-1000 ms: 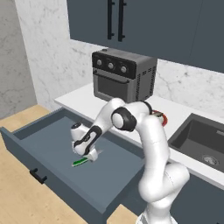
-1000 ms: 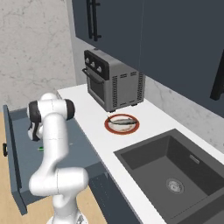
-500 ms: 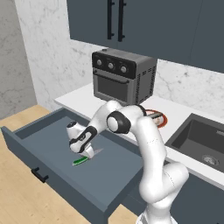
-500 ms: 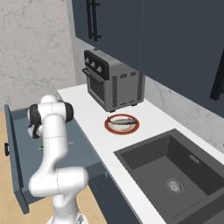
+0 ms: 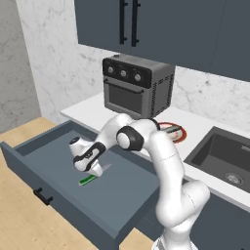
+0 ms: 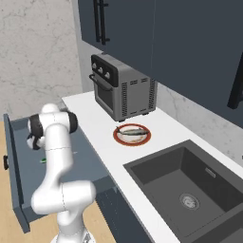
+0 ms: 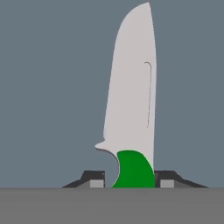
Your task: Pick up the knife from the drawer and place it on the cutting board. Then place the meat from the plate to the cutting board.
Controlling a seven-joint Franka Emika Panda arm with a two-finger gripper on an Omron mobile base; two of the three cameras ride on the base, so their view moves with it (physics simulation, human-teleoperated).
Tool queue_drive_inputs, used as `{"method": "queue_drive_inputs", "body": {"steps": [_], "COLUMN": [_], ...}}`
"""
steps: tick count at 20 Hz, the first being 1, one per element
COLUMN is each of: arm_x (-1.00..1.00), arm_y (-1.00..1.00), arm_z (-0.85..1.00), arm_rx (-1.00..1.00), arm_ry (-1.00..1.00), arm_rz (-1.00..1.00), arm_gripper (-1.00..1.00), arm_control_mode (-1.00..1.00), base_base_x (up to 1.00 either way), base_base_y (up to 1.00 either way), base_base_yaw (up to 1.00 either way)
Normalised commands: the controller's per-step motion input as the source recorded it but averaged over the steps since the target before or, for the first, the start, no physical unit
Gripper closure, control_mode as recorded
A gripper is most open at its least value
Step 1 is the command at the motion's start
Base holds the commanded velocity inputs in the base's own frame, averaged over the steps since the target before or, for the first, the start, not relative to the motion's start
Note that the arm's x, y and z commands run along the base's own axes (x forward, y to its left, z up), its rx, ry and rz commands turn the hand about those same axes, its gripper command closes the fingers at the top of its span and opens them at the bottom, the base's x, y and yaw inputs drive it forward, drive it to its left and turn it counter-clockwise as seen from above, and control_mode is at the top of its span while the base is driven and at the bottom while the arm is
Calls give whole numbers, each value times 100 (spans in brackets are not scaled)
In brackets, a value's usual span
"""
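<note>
The knife (image 7: 131, 109) lies flat on the floor of the open drawer (image 5: 46, 158), and the claw (image 7: 131, 181) is open around its green handle right behind the blade, which runs off toward twelve o'clock in the hand view. It looks light, stiff and smooth, likely to pivot if gripped off-centre. The handle seems the right hold, keeping the pads off the slick, thin blade.

The arm (image 5: 161, 161) is made of glossy white, rounded segments joined by dark grey to black joint rings. Its lowest segments swell into a bulbous white column. The hand is white with a black band, and two small dark fingertips (image 7: 94, 178) carry pale grey pads.
</note>
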Motion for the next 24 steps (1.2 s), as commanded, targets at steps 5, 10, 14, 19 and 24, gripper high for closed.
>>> {"method": "queue_drive_inputs", "body": {"steps": [5, 10, 14, 19, 24], "arm_x": [-48, -77, -84, -63, -34], "arm_y": [-37, -53, -31, -24, -28], "arm_z": [68, 100, 100, 100, 100], "arm_rx": [10, 14, 11, 9, 8], "arm_ry": [-1, -13, -22, -18, -6], "arm_rz": [0, -1, -1, -3, -7], "arm_gripper": [100, 100, 100, 100, 100], "arm_control_mode": [-100, -100, -100, -100, -100], "base_base_x": [0, 0, 0, 0, 0], "base_base_y": [0, 0, 0, 0, 0], "base_base_yaw": [0, 0, 0, 0, 0]}}
